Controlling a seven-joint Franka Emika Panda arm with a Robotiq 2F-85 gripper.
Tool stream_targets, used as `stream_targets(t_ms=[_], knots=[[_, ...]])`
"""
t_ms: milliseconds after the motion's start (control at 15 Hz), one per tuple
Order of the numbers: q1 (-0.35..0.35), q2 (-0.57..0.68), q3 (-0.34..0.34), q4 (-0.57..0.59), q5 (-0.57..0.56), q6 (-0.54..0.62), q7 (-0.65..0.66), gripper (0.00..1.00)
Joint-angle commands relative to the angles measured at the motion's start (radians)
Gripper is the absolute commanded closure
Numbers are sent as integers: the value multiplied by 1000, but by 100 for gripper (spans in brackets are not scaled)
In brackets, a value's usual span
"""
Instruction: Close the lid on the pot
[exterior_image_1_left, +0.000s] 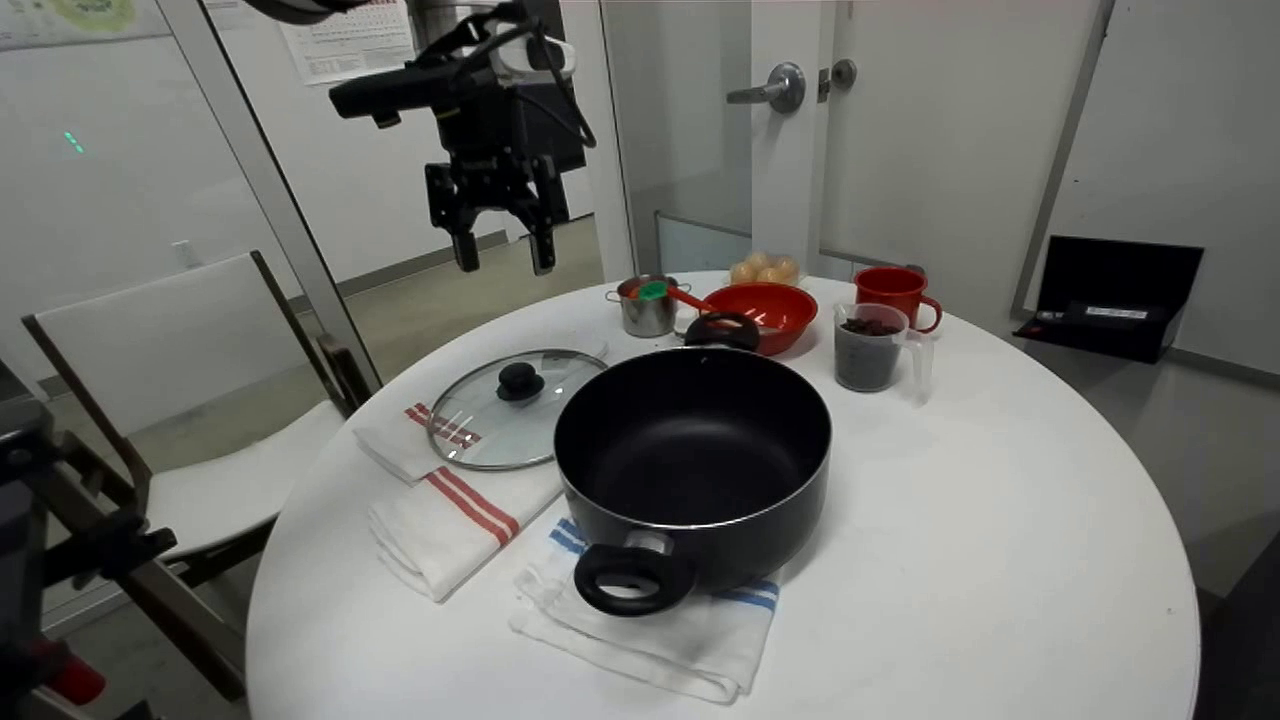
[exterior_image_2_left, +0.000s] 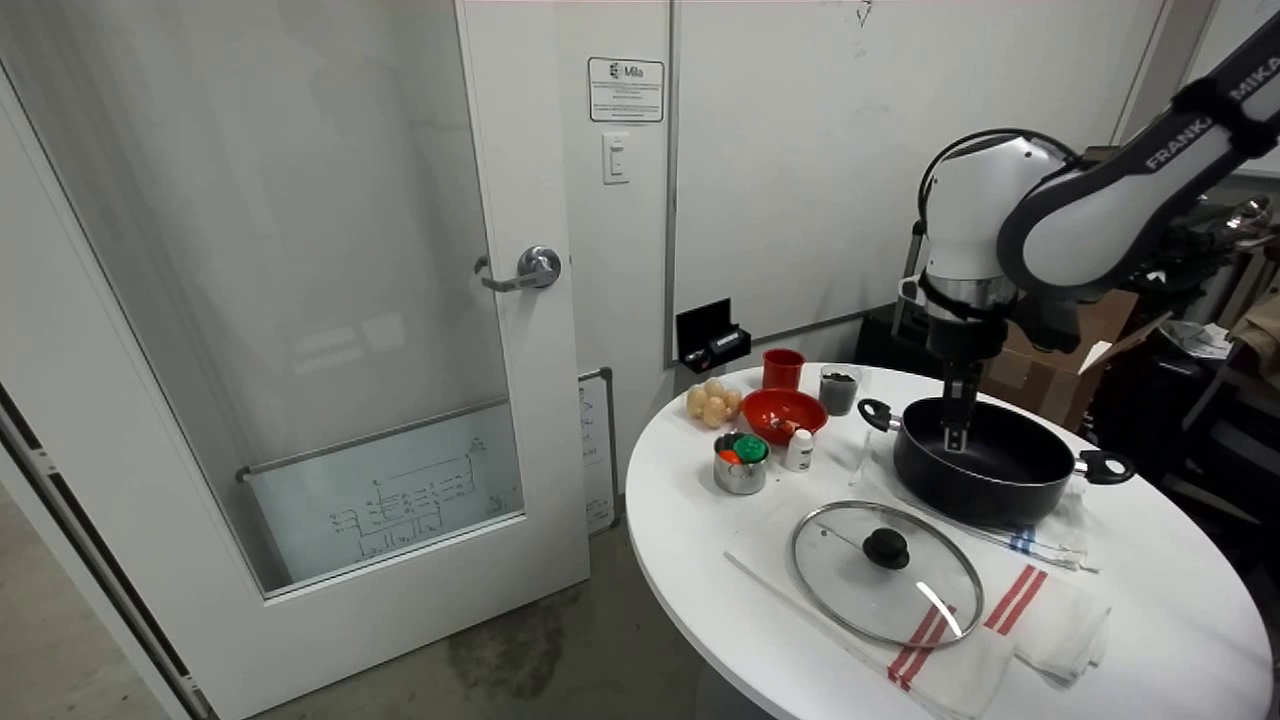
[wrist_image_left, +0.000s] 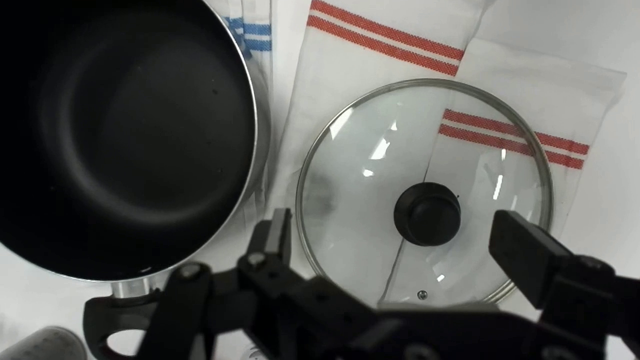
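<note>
I have the gripper (exterior_image_1_left: 504, 265) high, fingers (exterior_image_1_left: 541, 250) spread apart and empty, presumably to straddle the upturned knob (exterior_image_1_left: 519, 380) of the lid (exterior_image_1_left: 515, 424), which lies on red-striped cloth (exterior_image_1_left: 455, 545) toward the edge of the table (exterior_image_1_left: 960, 520) by the chair (exterior_image_1_left: 190, 370), while the uncovered pot (exterior_image_1_left: 695, 455) sits farther in on blue-striped cloth (exterior_image_1_left: 650, 640).
</note>
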Motion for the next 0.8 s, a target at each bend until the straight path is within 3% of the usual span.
stream_targets(t_ms=[0,333,600,667,733], knots=[[28,127,-8,123,-44,-13,-12,0],[50,255,-6,247,-69,-34,-35,0],[27,317,14,336,-49,-97,-100,0],[28,322,13,349,-52,-116,-113,0],[36,290,4,285,-51,-66,-71,0]])
